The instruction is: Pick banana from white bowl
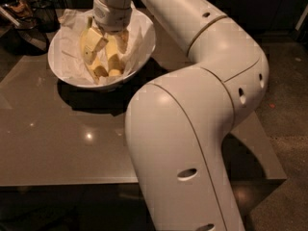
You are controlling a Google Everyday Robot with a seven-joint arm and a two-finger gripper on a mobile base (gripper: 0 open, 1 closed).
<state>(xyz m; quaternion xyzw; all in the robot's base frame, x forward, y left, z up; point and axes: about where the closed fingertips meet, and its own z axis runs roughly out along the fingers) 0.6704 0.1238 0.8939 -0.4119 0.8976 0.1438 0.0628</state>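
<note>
The white bowl (65,73), lined with crumpled white paper, stands at the table's far left. Two yellow bananas lie in it side by side. They are about equally thick; a gripper finger partly covers the left one. My gripper (109,41) reaches down into the bowl from above. Its fingers (94,44) stand apart on either side of the right banana's upper end, which the wrist hides. I see no grasp on either banana.
The bowl sits on a glossy grey-brown table (57,148). My large white arm (192,129) fills the right and front of the view. Dark clutter (24,13) stands behind the bowl at the far left. Floor lies to the right of the table.
</note>
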